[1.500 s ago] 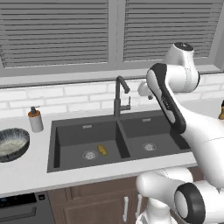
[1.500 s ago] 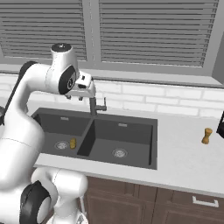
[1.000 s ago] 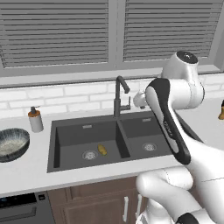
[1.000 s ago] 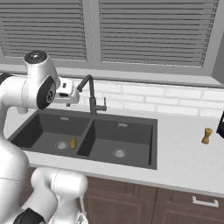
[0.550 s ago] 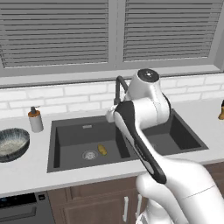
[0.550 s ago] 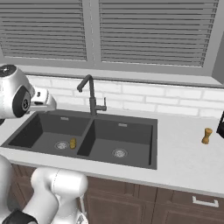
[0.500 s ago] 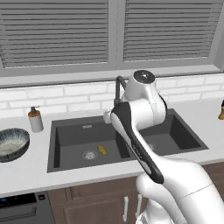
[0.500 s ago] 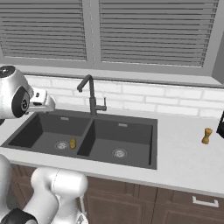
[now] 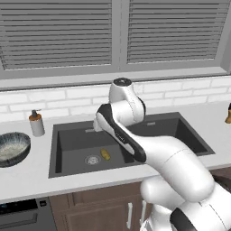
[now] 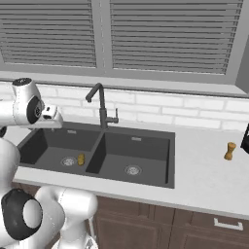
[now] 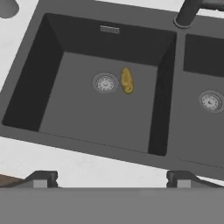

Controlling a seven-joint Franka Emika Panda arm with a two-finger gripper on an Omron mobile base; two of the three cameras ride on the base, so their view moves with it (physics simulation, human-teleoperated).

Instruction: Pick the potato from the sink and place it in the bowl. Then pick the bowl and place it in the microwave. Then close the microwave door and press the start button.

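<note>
potato (image 11: 127, 80) beside drain (image 11: 105, 83), basin walls well apart

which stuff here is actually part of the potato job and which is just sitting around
Part of the job:
potato, in the left basin beside the drain
sink
bowl, on the counter left of the sink
gripper, open above the sink

Just sitting around:
soap dispenser
faucet
small wooden grinder

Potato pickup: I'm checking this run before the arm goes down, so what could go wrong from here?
1. The potato is small and oblong and lies right beside the round drain; the open gripper's fingers might close off-centre and push it aside.
2. It sits deep in the left basin of the sink, so the hand could brush a basin wall.
3. The bowl stands well left on the counter, so a weak grip may drop it on the way.
</note>
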